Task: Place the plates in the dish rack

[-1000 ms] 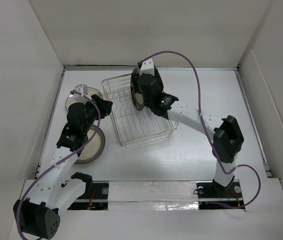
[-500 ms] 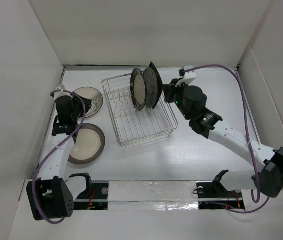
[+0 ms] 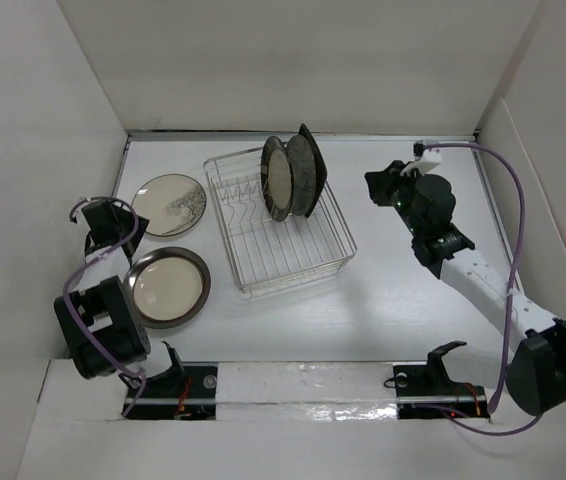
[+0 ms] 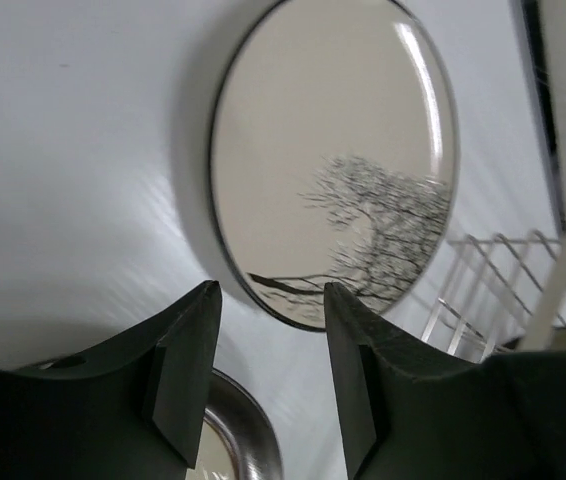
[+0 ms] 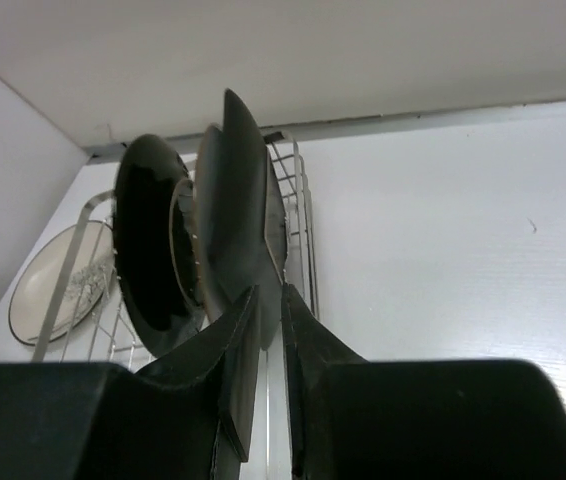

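The dish rack [image 3: 293, 250] is a silver wire basket in the middle of the table. A dark square plate [image 3: 309, 172] and round plates [image 3: 277, 178] stand upright at its far end. Flat on the table to its left lie a cream plate with a tree pattern [image 3: 168, 205] and a brown-rimmed plate [image 3: 166, 287]. My left gripper [image 3: 115, 222] hovers open and empty just left of those two. In the left wrist view the patterned plate [image 4: 333, 150] lies beyond the gripper [image 4: 268, 300]. My right gripper [image 3: 375, 185] hangs right of the rack, jaws a narrow gap apart and empty [image 5: 269, 295], facing the square plate [image 5: 238, 210].
White walls enclose the table on the left, far and right sides. The rack's wires [image 4: 493, 290] show at the right of the left wrist view. Both arm bases sit at the near edge.
My right arm has let go of a plate in the rack and drawn back to the right. My left arm has pulled back left and near, uncovering the brown-rimmed plate.
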You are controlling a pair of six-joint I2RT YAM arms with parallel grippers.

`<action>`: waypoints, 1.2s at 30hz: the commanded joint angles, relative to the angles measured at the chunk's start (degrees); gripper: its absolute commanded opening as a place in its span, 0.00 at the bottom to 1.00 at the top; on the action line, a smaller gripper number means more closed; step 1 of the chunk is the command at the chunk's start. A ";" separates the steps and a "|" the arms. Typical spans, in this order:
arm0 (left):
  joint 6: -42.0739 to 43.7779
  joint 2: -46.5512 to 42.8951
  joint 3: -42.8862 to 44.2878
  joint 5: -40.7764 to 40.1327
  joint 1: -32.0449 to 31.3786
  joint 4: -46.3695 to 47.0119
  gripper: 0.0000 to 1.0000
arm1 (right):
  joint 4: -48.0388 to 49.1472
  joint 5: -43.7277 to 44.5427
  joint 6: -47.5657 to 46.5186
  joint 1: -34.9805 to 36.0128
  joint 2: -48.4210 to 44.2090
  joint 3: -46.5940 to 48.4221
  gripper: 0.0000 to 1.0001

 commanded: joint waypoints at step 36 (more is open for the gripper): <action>6.69 30.48 17.92 -0.41 1.73 -0.13 0.29 | 6.42 -9.10 4.84 -5.75 -1.55 -4.21 0.21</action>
